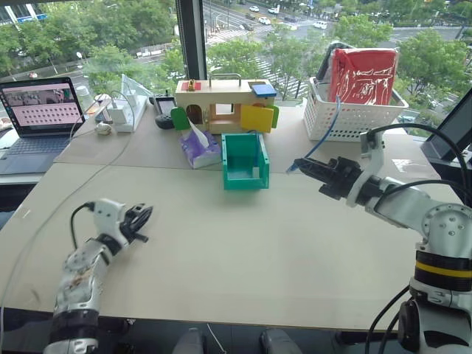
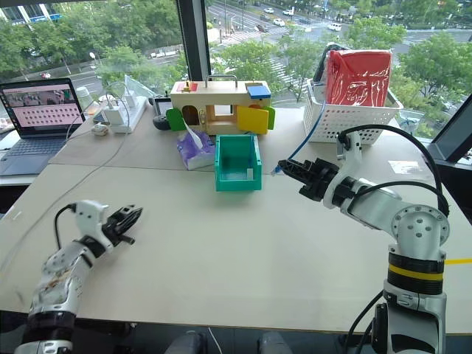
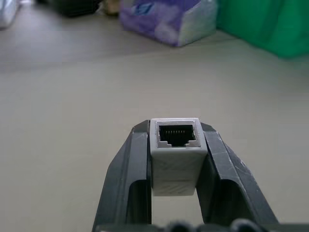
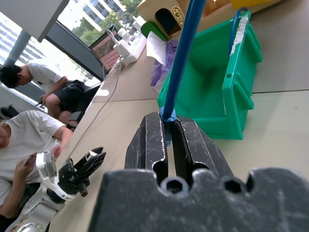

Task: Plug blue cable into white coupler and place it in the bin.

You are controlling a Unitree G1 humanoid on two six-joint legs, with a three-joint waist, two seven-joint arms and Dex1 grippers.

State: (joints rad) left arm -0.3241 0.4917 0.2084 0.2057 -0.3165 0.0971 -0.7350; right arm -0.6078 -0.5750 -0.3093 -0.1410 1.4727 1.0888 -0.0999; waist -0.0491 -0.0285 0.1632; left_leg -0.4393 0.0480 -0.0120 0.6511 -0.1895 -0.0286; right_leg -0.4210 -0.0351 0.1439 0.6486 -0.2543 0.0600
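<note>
At far left of the table [image 1: 243, 243] stands an open laptop [image 1: 40, 110], with a white charger block [image 1: 118, 114] and its cords just beside it. Nearer the front, the left gripper [image 1: 140, 218] hovers low over the tabletop; its two black fingers [image 3: 126, 164] are clamped on the white coupler [image 3: 175, 152], whose dark socket opening faces up, back toward the wrist camera. Behind, toward the middle, lies a purple tissue pack [image 1: 199, 147], and past it a wooden toy house [image 1: 225, 103] with coloured doors. The bin [image 1: 244, 160], green, sits at centre with its low front lip toward the robot; some blue cable is in it, and its floor is partly hidden. To the right, the right gripper [image 1: 304, 167] is held above the table, its fingers pressed together on the blue cable [image 4: 182, 53] close to the plug end, which is too small to make out. The cable rises from there to the white lattice basket [image 1: 354, 114], which holds a red bag [image 1: 363, 74].
</note>
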